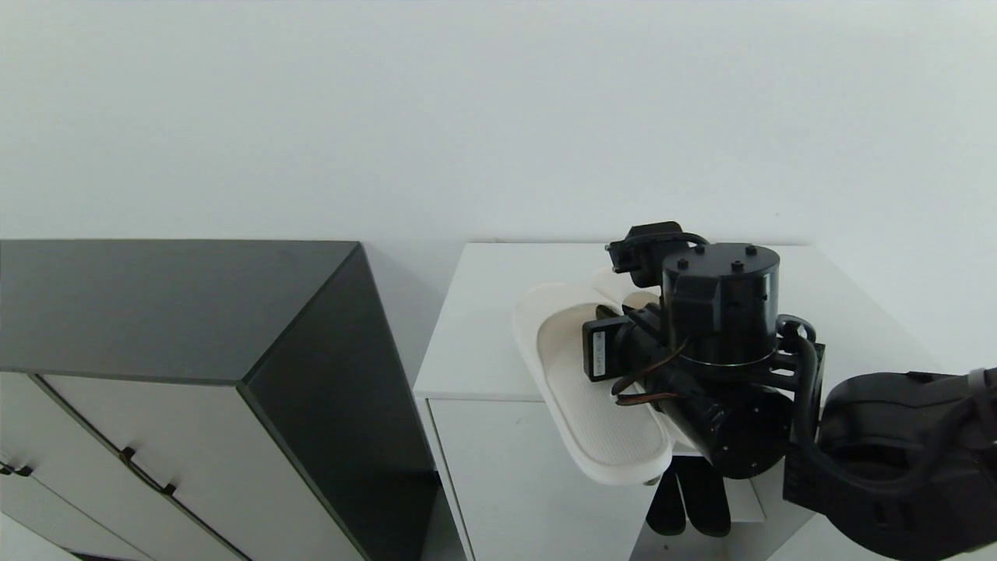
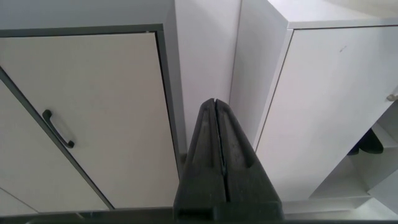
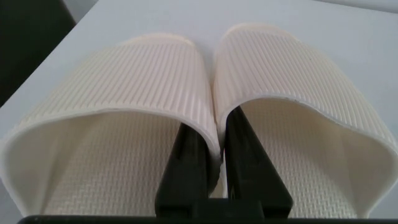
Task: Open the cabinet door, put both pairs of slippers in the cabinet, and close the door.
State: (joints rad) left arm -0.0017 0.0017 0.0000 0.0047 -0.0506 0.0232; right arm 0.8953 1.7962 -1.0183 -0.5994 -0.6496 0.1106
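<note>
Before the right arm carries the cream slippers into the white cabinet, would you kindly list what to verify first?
1. Right gripper pinches both cream slippers together: ok.
2. White cabinet open, interior visible: ok.
3. Black slippers already inside: ok.
4. Free space beside them for a second pair: cannot tell.
5. Left gripper shut, empty, clear of the opening: ok.

We read this as home entryway setup: plain white wall [image 1: 467,117] across upper frame, dark-topped cabinet [image 1: 179,312] with bar handles [image 1: 148,471] lower left, white shoe cabinet [image 1: 483,327] centre-right, cream slippers [image 1: 600,421] over it, dark footwear [image 1: 697,499] inside, lower right.
</note>
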